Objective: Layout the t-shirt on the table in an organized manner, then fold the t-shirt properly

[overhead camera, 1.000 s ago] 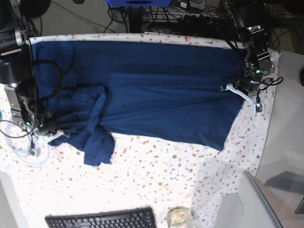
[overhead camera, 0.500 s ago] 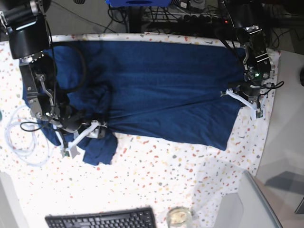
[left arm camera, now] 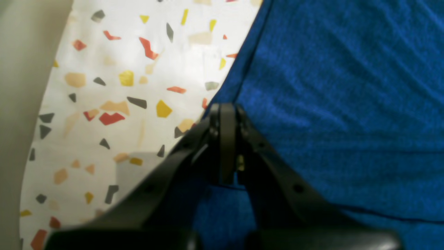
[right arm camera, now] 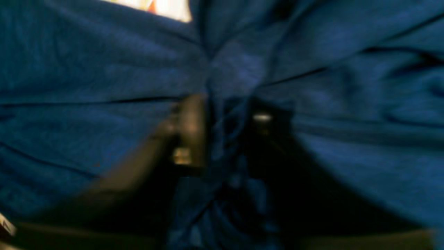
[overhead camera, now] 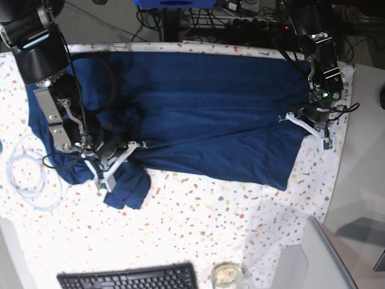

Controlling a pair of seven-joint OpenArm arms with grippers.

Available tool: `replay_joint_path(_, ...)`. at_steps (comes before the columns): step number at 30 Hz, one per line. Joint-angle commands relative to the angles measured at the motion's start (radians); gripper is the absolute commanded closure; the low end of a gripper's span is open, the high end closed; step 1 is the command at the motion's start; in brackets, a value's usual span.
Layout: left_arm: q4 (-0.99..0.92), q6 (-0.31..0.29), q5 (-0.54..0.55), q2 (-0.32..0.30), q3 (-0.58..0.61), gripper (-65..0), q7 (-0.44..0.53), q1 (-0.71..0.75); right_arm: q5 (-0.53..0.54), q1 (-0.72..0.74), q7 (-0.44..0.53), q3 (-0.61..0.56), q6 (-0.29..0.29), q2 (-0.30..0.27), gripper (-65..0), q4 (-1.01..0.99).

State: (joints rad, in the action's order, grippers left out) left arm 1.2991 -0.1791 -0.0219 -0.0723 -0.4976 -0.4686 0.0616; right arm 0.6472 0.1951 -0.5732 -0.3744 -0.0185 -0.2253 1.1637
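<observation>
The dark navy t-shirt (overhead camera: 204, 108) lies spread lengthwise across the speckled table (overhead camera: 198, 217), with a bunched, crumpled sleeve part at its lower left (overhead camera: 126, 186). In the base view my right gripper (overhead camera: 129, 149) sits on that bunched area. The blurred right wrist view shows its fingers (right arm camera: 189, 128) closed around gathered t-shirt (right arm camera: 104, 69) fabric, with folds radiating from my right gripper (right arm camera: 225, 114). My left gripper (overhead camera: 304, 123) is at the shirt's right end. In its wrist view my left gripper (left arm camera: 225, 111) is shut, pinching the edge of the t-shirt (left arm camera: 347, 86) where it meets the table (left arm camera: 121, 69).
A black keyboard (overhead camera: 129, 278) and a small glass dish (overhead camera: 227, 274) lie at the near edge. A coil of white cable (overhead camera: 30, 183) rests at the left. The plain grey surface (overhead camera: 367, 180) borders the right side. Cables and equipment crowd the far edge.
My right arm has swung in from the table's left edge onto the bunched fabric, opened and then closed on it. The shirt's left part has shifted. The left gripper has stayed put.
</observation>
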Motion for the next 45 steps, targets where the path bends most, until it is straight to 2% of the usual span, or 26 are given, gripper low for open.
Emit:
replay_joint_path(1,0.021,0.006,0.006,-0.011,-0.002,0.0,0.017,-0.012,0.007,0.004,0.014,0.005,0.007,-0.003,-0.9,0.048)
replay_joint_path(12,0.021,0.006,0.003,-0.016,-0.002,0.0,0.017,-0.012,0.007,-0.064,0.012,0.01,0.001,-0.073,-1.2,0.411)
replay_joint_path(17,0.021,0.006,0.003,-0.016,-0.002,0.0,0.017,-0.012,0.007,-0.069,0.014,0.12,0.002,-0.069,-1.2,0.473)
replay_joint_path(23,0.021,0.006,0.006,-0.016,-0.006,0.0,0.017,-0.012,0.007,-0.124,0.014,0.128,0.004,-0.073,-1.2,0.608)
replay_joint_path(29,0.023,0.006,0.006,-0.016,-0.006,0.0,0.017,-0.012,0.007,-0.256,0.012,0.122,0.004,-0.073,-1.2,0.758)
replay_joint_path(38,0.101,0.006,-0.002,-0.016,-0.013,0.0,0.001,-0.012,0.006,-0.449,0.015,0.114,0.009,-0.073,-1.2,0.744)
replay_joint_path(41,0.135,0.002,0.006,-0.025,-0.013,0.0,-0.077,-0.012,0.006,-0.469,0.022,0.071,0.009,-0.075,-1.4,0.692)
replay_joint_path(45,0.176,0.0,0.007,-0.039,-0.013,0.0,-0.104,0.004,0.006,-0.469,0.04,-0.016,0.009,-0.075,-1.4,0.631)
